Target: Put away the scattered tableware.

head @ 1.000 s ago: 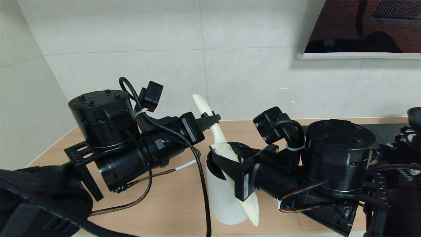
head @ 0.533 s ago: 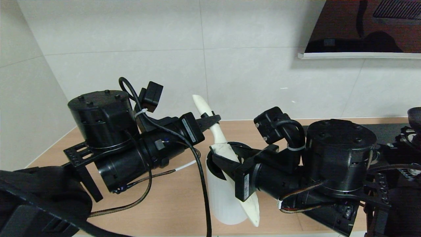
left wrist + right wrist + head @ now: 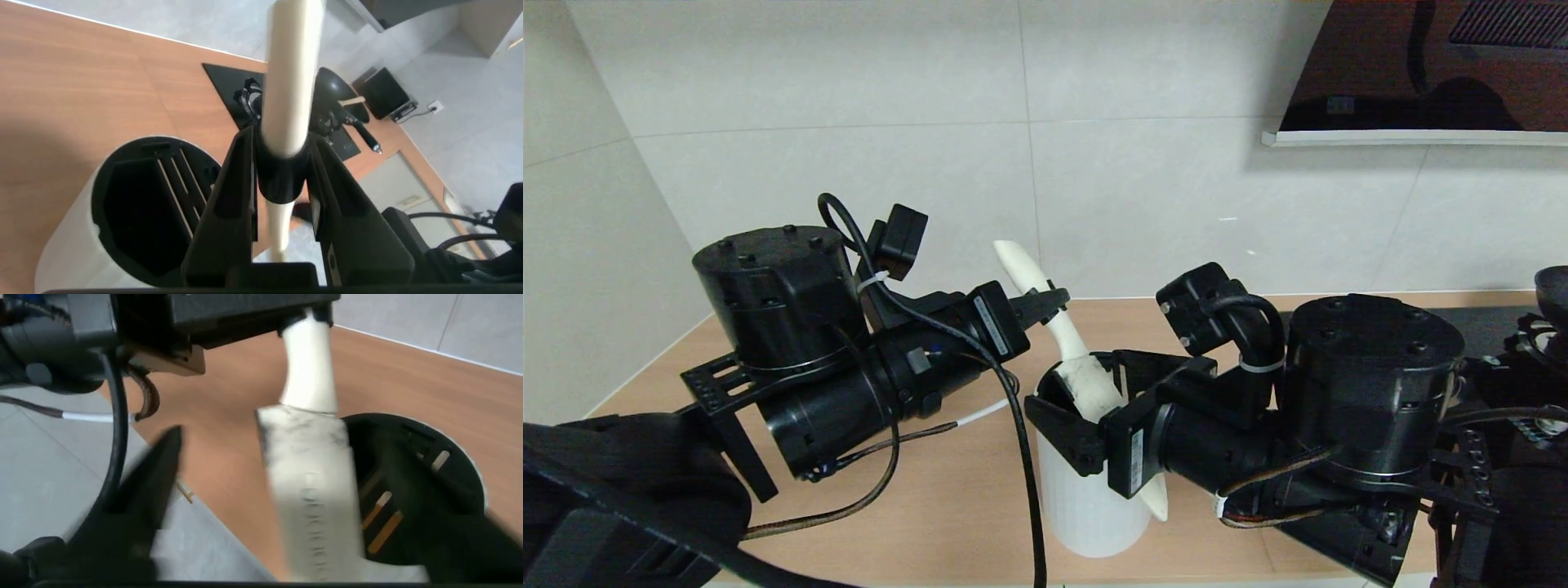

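Observation:
A white knife (image 3: pixel 1058 327) with a long pale handle stands tilted over a white cylindrical utensil holder (image 3: pixel 1086 498) with a black slotted insert (image 3: pixel 147 212). My left gripper (image 3: pixel 1045 304) is shut on the handle (image 3: pixel 286 90), well above the holder. The blade (image 3: pixel 310 498) slants down across the holder's rim, and its tip shows in front of the holder's wall in the head view. My right gripper (image 3: pixel 1094 392) is open at the holder's mouth, one finger (image 3: pixel 151 490) on each side of the blade and clear of it.
The holder stands near the front edge of a wooden counter (image 3: pixel 931 490) against a tiled wall. A black cooktop (image 3: pixel 1486 327) with dark cookware (image 3: pixel 327 90) lies to the right, under a range hood (image 3: pixel 1421 82). My two arms crowd the space around the holder.
My right gripper has opened and let go of the blade. The knife has tilted slightly, handle end to the left, still held in the left gripper.

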### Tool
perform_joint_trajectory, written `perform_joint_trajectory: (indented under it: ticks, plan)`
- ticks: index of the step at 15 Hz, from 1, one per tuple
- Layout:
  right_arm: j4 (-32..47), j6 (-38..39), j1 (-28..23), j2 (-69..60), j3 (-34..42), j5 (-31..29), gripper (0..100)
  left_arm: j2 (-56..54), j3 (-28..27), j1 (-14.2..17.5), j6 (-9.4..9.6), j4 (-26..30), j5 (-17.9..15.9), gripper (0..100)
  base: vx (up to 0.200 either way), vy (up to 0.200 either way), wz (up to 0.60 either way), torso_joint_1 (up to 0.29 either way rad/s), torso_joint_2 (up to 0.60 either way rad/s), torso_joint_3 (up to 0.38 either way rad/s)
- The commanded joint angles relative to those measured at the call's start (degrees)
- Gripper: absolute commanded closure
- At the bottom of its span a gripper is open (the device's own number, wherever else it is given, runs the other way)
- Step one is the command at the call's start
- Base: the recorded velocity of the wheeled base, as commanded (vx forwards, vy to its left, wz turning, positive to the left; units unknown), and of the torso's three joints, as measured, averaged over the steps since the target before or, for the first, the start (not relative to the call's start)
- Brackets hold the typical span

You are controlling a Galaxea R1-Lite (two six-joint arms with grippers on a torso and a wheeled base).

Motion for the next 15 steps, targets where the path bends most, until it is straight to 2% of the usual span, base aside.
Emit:
perform_joint_trajectory:
  ticks: [1, 3, 6, 7, 8, 10, 11, 12, 14, 15]
  plan:
    - [0.07, -0.01, 0.0, -0.36, 0.08, -0.06, 0, -0.51, -0.02, -0.01, -0.05, -0.16, 0.1, 100, 0.0, 0.0, 0.0, 0.0, 0.0, 0.0]
    - [0.42, -0.01, -0.79, -3.35, 0.17, 0.12, 0, -1.39, -0.55, 0.08, 0.21, -0.16, 0.36, 100, 0.0, 0.0, 0.0, 0.0, 0.0, 0.0]
    - [0.77, -0.01, -6.41, -6.6, -0.18, 1.26, 0, -5.96, -3.27, 0.08, 0.83, 0.64, 2.21, 100, 0.0, 0.0, 0.0, 0.0, 0.0, 0.0]
    - [0.86, -0.01, -8.35, -7.48, -0.27, 2.14, 0, -7.36, -5.38, 0.08, 1.18, 2.57, 3.17, 100, 0.0, 0.0, 0.0, 0.0, 0.0, 0.0]
    - [1.56, -0.1, -10.46, -8.18, -0.53, 2.58, 0, -8.33, -8.37, 0.17, 2.23, 8.02, 5.55, 100, 0.0, 0.0, 0.0, 0.0, 0.0, 0.0]
    - [3.49, -0.1, -13.62, -8.88, -1.5, 2.66, 0, -7.98, -15.4, 0.17, 5.13, 16.81, 10.47, 100, 0.0, 0.0, 0.0, 0.0, 0.0, 0.0]
    - [3.76, -0.1, -15.12, -8.88, -1.67, 2.75, 0, -7.28, -18.39, 0.17, 6.72, 18.48, 11.0, 100, 0.0, 0.0, 0.0, 0.0, 0.0, 0.0]
    - [3.76, -0.1, -15.73, -8.79, -1.94, 2.66, 0, -7.19, -19.45, 0.08, 9.44, 18.39, 11.35, 100, 0.0, 0.0, 0.0, 0.0, 0.0, 0.0]
    - [3.76, -0.1, -16.52, -8.71, -2.03, 2.66, 0, -6.84, -19.36, -0.62, 17.17, 18.56, 13.9, 100, 0.0, 0.0, 0.0, 0.0, 0.0, 0.0]
    - [3.76, -0.1, -16.7, -8.36, -2.03, 2.66, 0, -5.78, -19.09, -1.59, 21.48, 18.56, 18.91, 100, 0.0, 0.0, 0.0, 0.0, 0.0, 0.0]
